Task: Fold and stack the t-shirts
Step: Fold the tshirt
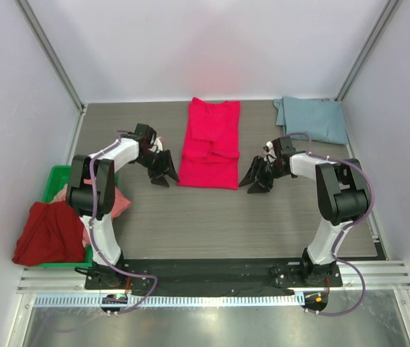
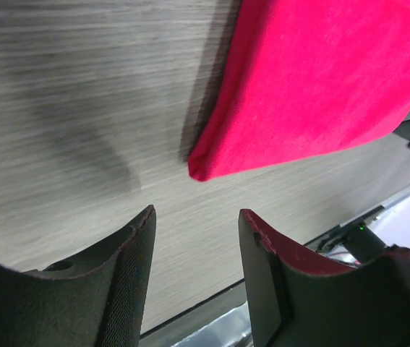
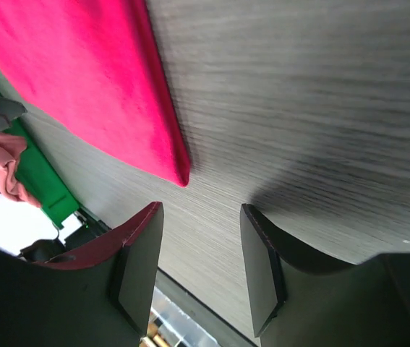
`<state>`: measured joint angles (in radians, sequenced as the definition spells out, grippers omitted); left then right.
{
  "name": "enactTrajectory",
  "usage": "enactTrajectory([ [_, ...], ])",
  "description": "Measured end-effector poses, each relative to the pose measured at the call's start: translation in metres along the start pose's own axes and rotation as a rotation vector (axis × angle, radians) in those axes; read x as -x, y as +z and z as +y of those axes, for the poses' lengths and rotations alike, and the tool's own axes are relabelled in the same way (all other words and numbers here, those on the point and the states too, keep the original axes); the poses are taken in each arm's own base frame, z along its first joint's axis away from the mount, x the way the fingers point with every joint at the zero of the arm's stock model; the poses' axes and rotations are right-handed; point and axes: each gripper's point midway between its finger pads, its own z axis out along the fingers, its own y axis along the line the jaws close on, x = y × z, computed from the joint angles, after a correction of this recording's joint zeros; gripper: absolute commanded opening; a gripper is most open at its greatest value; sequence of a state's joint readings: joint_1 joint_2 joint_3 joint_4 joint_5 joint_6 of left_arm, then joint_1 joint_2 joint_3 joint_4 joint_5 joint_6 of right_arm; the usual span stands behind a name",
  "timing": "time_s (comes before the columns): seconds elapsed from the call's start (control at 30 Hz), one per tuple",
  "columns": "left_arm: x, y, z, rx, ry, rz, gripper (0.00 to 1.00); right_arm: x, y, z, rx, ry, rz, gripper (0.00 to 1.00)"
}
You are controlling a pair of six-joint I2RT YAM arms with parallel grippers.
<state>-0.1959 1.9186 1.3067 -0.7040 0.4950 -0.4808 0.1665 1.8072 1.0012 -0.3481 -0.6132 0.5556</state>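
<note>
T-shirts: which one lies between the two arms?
The crimson-pink t-shirt, folded at mid-table. The blue-grey t-shirt lies far right; the dark red t-shirt and salmon t-shirt are heaped at the green bin, left.

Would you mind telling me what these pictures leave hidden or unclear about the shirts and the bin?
Salmon t-shirt: top view, mostly hidden behind the left arm.
Green bin: top view, much of it covered by the dark red t-shirt.
Crimson-pink t-shirt: both wrist views cut it off at the frame edge.
Blue-grey t-shirt: top view, its fold layers too small to count.
</note>
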Motion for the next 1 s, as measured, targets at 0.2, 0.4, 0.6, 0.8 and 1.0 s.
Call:
enactTrajectory([
  [0.2,0.000,0.020,0.002,-0.034,-0.029,0.046,0.52,-0.006,0.010,0.004,0.022,0.012,0.023,0.50],
  [0.4,0.007,0.024,-0.004,-0.062,-0.025,0.047,0.48,-0.006,0.020,0.015,0.056,0.018,0.041,0.49],
  [0.6,0.007,0.026,-0.006,-0.073,-0.020,0.056,0.44,-0.009,0.028,0.024,0.073,0.022,0.059,0.47],
  [0.8,0.006,0.027,-0.005,-0.072,-0.018,0.061,0.36,-0.013,0.031,0.027,0.073,0.022,0.068,0.41],
  [1.0,0.005,0.032,-0.005,-0.084,-0.026,0.075,0.12,-0.014,0.037,0.021,0.049,0.025,0.070,0.15],
])
